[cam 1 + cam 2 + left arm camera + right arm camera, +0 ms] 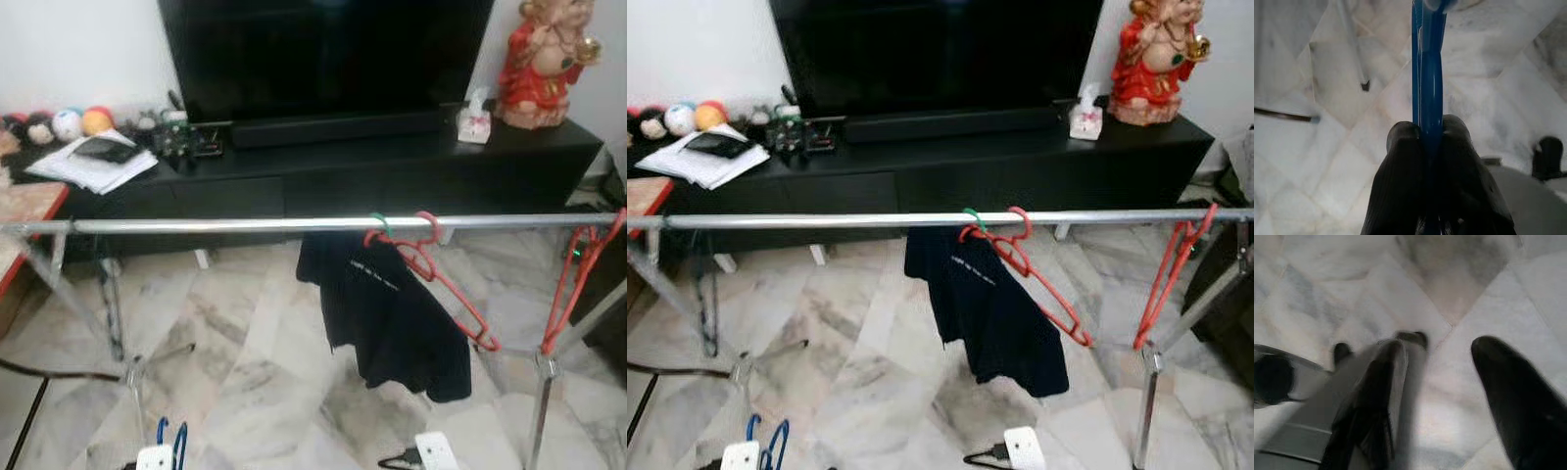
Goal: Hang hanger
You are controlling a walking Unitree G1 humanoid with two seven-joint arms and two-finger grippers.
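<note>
Now blue hanger (1427,73) between left jaws

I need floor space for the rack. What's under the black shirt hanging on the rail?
Marble floor lies under the black shirt. The tiles directly behind the cloth are covered.

Bare rail (196,225) leftward; red hangers (431,264), black garment (387,308) crowding right.

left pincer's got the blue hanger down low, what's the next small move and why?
Probably raise the left pincer toward the bare stretch of rail. It is shut on the blue hanger low near the floor, well below the rail, and the red hangers crowd the right part.
</note>
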